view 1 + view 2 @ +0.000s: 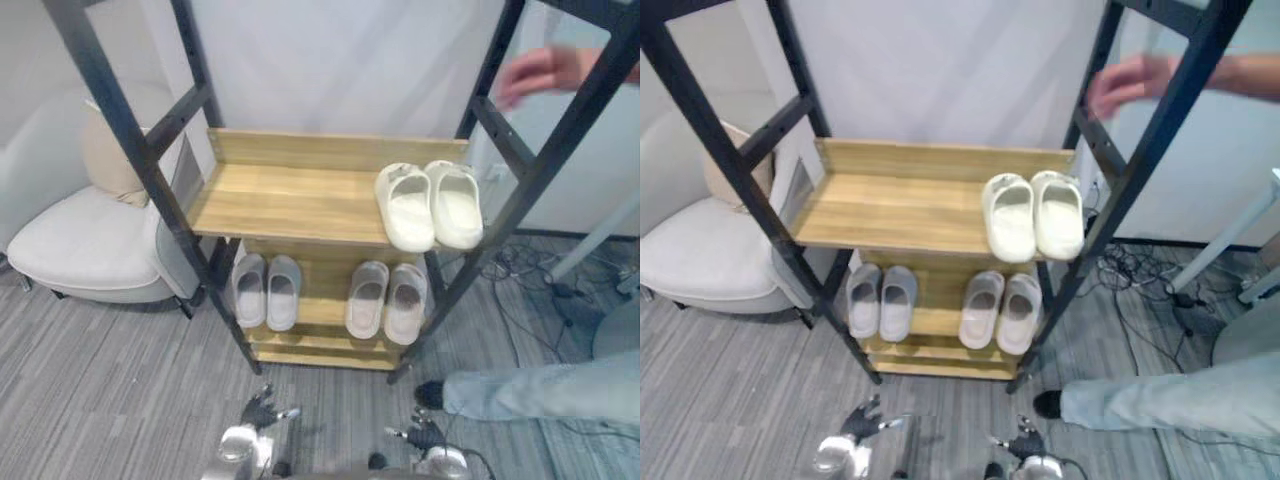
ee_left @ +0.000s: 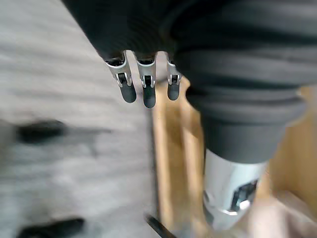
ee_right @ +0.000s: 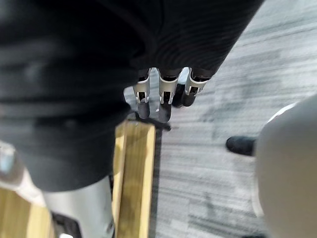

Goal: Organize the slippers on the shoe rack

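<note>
A shoe rack point(image 1: 290, 195) with black posts and wooden shelves stands before me. A pair of cream slippers point(image 1: 430, 203) lies side by side on the right of its upper shelf. On the lower shelf sit a grey pair point(image 1: 266, 290) at the left and a beige-grey pair point(image 1: 387, 300) at the right. My left hand point(image 1: 259, 408) and right hand point(image 1: 424, 434) hang low near the floor in front of the rack, both open and holding nothing. In the wrist views the left hand's fingers point(image 2: 144, 88) and the right hand's fingers point(image 3: 166, 96) point downward.
A white armchair point(image 1: 85, 240) with a beige cushion stands left of the rack. A person's hand point(image 1: 540, 72) reaches near the rack's upper right post, and a person's leg point(image 1: 545, 390) with a black shoe point(image 1: 430, 393) stretches across the floor at the right. Cables point(image 1: 520, 275) lie behind.
</note>
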`<state>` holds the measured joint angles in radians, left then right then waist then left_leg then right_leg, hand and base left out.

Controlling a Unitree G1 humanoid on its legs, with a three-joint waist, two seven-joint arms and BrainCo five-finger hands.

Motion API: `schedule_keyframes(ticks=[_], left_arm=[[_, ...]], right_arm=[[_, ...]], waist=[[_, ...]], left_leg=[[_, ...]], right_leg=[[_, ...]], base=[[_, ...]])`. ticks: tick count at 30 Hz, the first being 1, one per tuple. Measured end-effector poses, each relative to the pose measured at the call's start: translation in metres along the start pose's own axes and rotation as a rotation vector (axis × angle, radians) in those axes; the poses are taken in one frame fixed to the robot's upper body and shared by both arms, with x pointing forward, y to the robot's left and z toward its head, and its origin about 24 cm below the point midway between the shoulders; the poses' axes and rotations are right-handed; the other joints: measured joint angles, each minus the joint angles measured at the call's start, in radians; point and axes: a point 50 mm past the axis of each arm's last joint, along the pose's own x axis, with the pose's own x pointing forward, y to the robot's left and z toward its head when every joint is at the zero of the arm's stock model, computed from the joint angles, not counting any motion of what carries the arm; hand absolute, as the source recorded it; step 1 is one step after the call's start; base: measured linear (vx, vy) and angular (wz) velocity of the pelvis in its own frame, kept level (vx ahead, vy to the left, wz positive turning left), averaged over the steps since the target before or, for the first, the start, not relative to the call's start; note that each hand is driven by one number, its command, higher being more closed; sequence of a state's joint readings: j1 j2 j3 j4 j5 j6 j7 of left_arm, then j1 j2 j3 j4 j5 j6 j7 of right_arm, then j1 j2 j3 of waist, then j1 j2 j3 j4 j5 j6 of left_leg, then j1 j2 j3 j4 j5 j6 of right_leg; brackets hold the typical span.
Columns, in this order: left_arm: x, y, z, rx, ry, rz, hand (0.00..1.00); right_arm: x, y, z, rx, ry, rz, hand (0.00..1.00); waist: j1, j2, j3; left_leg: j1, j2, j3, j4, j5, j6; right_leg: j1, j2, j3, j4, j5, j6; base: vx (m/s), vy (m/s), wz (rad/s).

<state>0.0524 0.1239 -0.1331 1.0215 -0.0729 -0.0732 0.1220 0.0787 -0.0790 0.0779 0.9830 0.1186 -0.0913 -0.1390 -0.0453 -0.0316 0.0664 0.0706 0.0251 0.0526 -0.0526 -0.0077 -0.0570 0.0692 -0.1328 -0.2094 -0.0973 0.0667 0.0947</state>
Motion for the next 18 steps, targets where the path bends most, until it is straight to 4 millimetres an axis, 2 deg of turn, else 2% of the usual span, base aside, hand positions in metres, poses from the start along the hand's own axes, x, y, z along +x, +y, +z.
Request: schedule_keyframes(ticks=[3,6,18], left_arm=[[-0.002,0.007,-0.013,0.018,0.057,0.052,0.00],[-0.002,0.009,-0.015,-0.035,0.072,0.075,0.00],[-0.003,0.007,-0.018,-0.087,0.086,0.088,0.00]], right_arm=[[0.000,-0.002,-0.002,0.014,0.009,-0.010,0.00],[0.000,-0.003,-0.004,0.025,0.016,-0.018,0.00],[0.001,-0.006,-0.005,0.022,0.033,-0.029,0.00]], waist=[[0.005,0.000,0.000],[0.016,0.002,-0.001],[0.017,0.017,0.007]], left_leg=[[0.000,0.002,0.001,-0.001,-0.005,0.003],[0.003,0.005,0.004,-0.001,-0.007,-0.004],[0.021,0.009,-0.003,0.001,-0.010,-0.003]], right_leg=[[0.000,0.002,0.002,0.000,-0.002,0.000],[0.001,0.005,0.005,0.000,-0.004,0.002],[0.029,0.014,-0.003,0.007,-0.011,-0.005]], base=[[0.00,0.000,0.00],[0.01,-0.007,-0.03],[0.02,-0.012,0.02]])
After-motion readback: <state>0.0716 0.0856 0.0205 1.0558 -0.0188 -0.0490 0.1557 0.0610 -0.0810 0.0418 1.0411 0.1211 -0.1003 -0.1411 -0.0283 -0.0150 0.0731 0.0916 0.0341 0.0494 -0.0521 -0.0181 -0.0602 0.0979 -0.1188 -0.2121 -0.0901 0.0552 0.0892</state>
